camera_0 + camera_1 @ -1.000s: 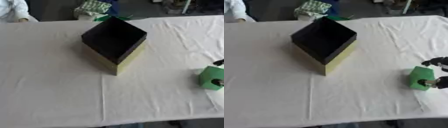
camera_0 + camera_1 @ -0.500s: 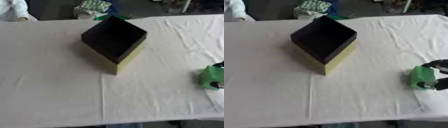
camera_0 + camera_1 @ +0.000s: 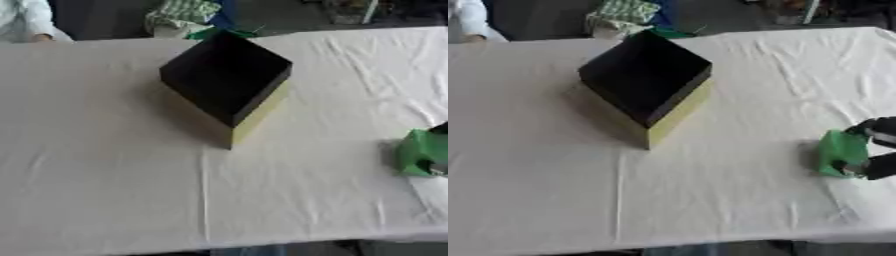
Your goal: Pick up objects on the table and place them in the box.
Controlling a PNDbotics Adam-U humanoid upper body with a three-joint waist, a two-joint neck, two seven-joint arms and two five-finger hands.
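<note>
A green block (image 3: 839,151) lies near the right edge of the desk (image 3: 710,200), which is covered by a white cloth. The right robot hand (image 3: 874,150) is set around the block's right side: dark fingers are seen above it and below it, curled so that the block is pinched between them. The grip appears to have been taken from the outer side so that the block can be carried inward without the arm crossing the work area. The block is resting on the cloth, not raised off it.

The box (image 3: 646,85) stands toward the middle of the desk, well apart from the block, turned with 1 corner toward the robot. Its top is open and its inside is black, with yellowish outer walls, so things can be dropped in from above. Nothing can be made out inside it.

The left robot hand is not shown in either view. The step in hand is judged to be the grasp; the lift and the carry to the box are not yet done.
</note>
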